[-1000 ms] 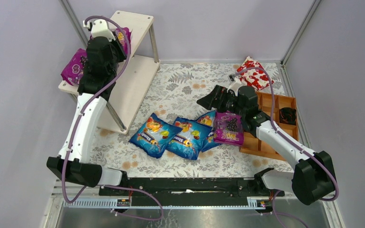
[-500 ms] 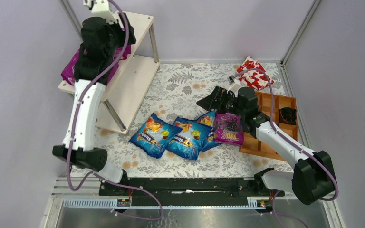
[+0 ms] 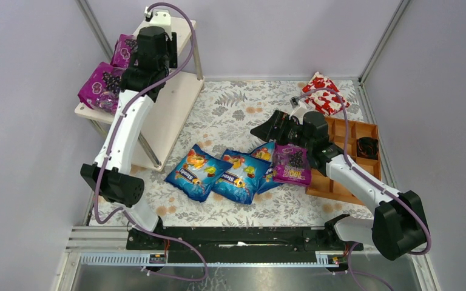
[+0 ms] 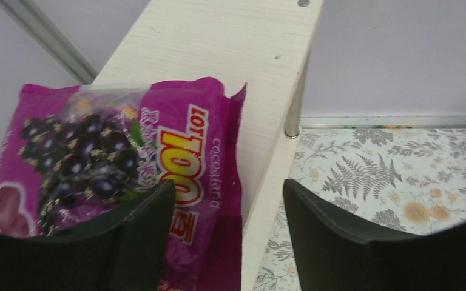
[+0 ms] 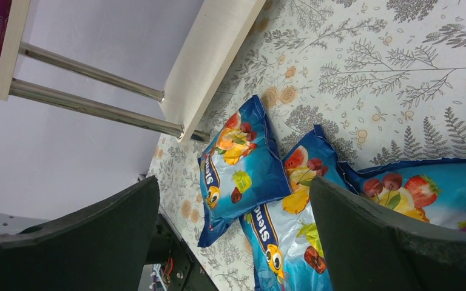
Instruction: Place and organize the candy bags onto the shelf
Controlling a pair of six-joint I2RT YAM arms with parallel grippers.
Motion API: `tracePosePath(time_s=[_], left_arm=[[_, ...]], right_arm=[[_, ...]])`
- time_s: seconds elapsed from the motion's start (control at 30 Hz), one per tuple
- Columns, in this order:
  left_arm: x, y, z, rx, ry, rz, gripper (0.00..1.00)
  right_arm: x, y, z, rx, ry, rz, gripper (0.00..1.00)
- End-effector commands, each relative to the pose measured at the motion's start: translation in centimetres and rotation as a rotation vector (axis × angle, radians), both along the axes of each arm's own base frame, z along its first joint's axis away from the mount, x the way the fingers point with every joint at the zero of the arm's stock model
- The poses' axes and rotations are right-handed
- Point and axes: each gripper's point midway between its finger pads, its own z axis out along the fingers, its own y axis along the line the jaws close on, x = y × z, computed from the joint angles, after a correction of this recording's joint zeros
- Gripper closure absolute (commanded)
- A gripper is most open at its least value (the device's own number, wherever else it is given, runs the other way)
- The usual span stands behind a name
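From above, your left gripper (image 3: 147, 53) hangs over the shelf (image 3: 176, 97) in the far-left corner, where two purple bags (image 3: 101, 85) lie. A third purple bag (image 3: 292, 163) and three blue bags (image 3: 239, 176) lie mid-worktop toward the near edge, beside your right gripper (image 3: 266, 128).

Left wrist: your fingers stand apart, one of the purple bags on the pale board beneath.

Right wrist: your fingers are apart, gripping nothing, with the blue bags below.
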Motion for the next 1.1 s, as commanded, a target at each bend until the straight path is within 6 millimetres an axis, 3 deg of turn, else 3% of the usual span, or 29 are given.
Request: tracePosePath(time_s=[0.0,0.2,0.4,0.43,0.5,0.57,0.7,0.8,0.93,1.07], left_arm=[[-2.2,2.6,1.9,0.044,-0.055,0.121,0.50],[-3.7,3.8,2.5,0.062,-0.073,0.161,0.70],[-5.0,4.4,4.0,0.043,-0.118,0.182,0.70],[-5.3,4.1,4.4,0.025,-0.121,0.165,0.65],[-6.0,2.6,5.3,-0.040,-0.134,0.073,0.42],[-7.4,0.9,6.7,-0.135,-0.171,-0.022,0.27],[-12.5,-0.9,10.2,-0.307,-0.270,-0.161,0.21],[-15.9,1.0,10.4,-0.337,-0.299,-0.101,0.13],[-20.2,6.3,8.3,-0.291,-0.276,0.147,0.02],[-22.2,7.6,6.0,-0.289,-0.194,0.225,0.01]], right_arm=[[0.1,0.6,0.6,0.043,-0.018,0.028,0.00],[0.1,0.6,0.9,0.043,-0.024,0.027,0.00],[0.0,0.6,0.8,0.039,-0.020,0.030,0.00],[0.0,0.6,0.8,0.038,-0.020,0.031,0.00],[0.0,0.5,0.7,0.038,-0.018,0.030,0.00],[0.0,0.6,0.7,0.037,-0.017,0.031,0.00],[-0.1,0.6,0.4,0.035,-0.014,0.033,0.00],[-0.2,0.6,0.1,0.036,-0.007,0.039,0.00],[-0.5,0.5,-0.2,0.038,-0.002,0.042,0.00],[-0.8,0.5,-0.4,0.041,0.001,0.046,0.01]])
